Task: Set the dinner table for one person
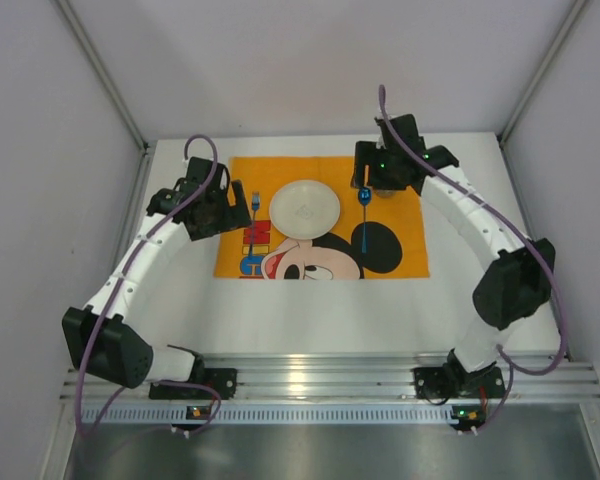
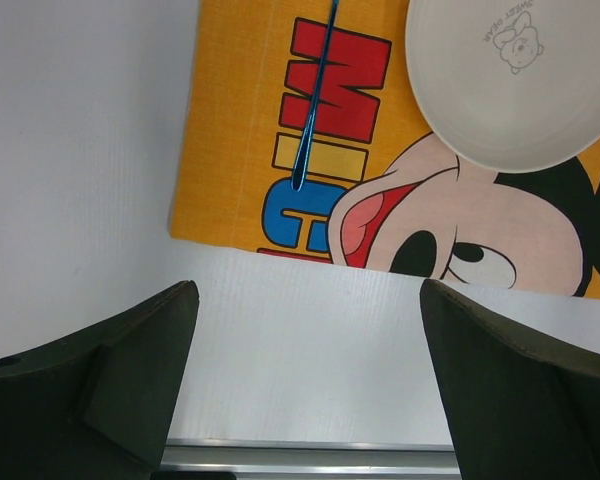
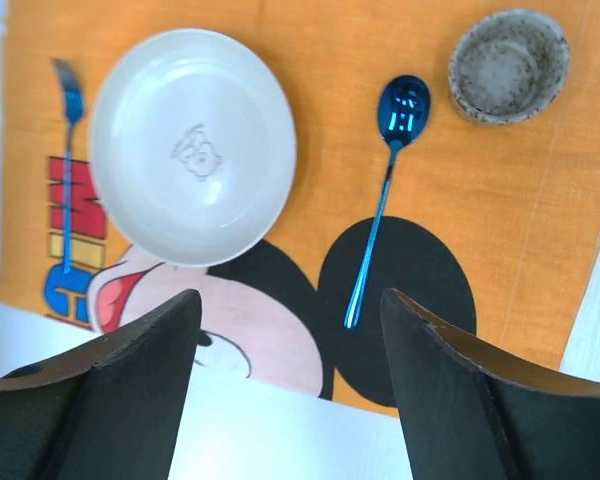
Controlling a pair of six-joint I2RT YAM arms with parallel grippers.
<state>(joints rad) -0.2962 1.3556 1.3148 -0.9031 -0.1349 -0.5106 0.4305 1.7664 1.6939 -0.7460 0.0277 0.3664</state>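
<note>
Right wrist view: spoon lies just beyond the right gripper, handle running near to far; jaws wide, empty. Left gripper wide too, farther off.

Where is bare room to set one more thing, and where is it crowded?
Free: white table between placemat and aluminium rail; the mat on the cup's near side, right of the spoon. Crowded: between fork, plate and spoon.
</note>
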